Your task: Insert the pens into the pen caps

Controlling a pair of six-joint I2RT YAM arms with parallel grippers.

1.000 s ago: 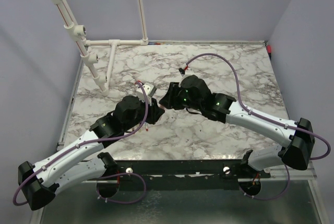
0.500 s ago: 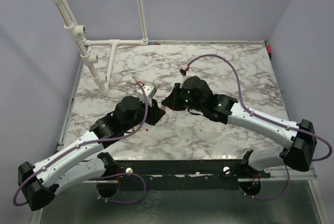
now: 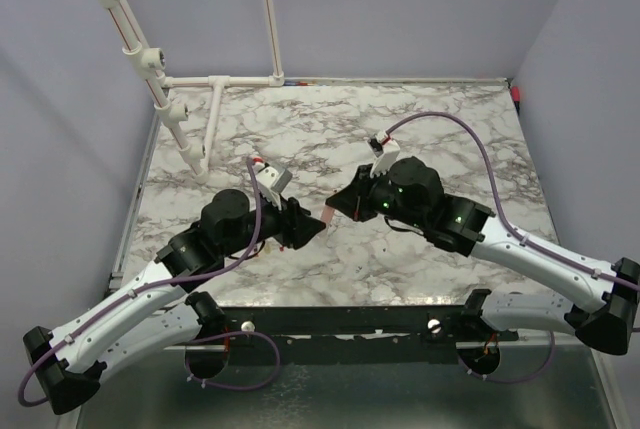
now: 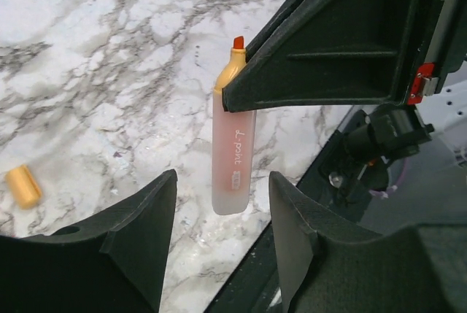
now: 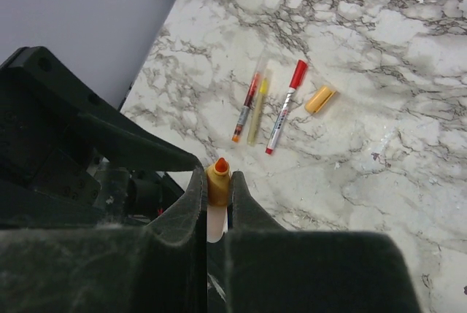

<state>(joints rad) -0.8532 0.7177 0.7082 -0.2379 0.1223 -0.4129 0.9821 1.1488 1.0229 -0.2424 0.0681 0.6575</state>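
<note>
One salmon-pink pen (image 4: 233, 160) clamped in the right tool (image 5: 217, 183), the left tool (image 4: 222, 185) gaping empty close by.

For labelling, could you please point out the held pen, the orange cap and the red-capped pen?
held pen (image 4: 233, 163): left wrist, barrel.
orange cap (image 5: 320, 99): right wrist, middle.
red-capped pen (image 5: 281, 120): right wrist, white barrel.

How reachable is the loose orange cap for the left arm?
Probably yes: the left arm has open, empty jaws, the orange cap lies uncovered on marble beside them, and the right arm holds the pen off to the other side.
</note>
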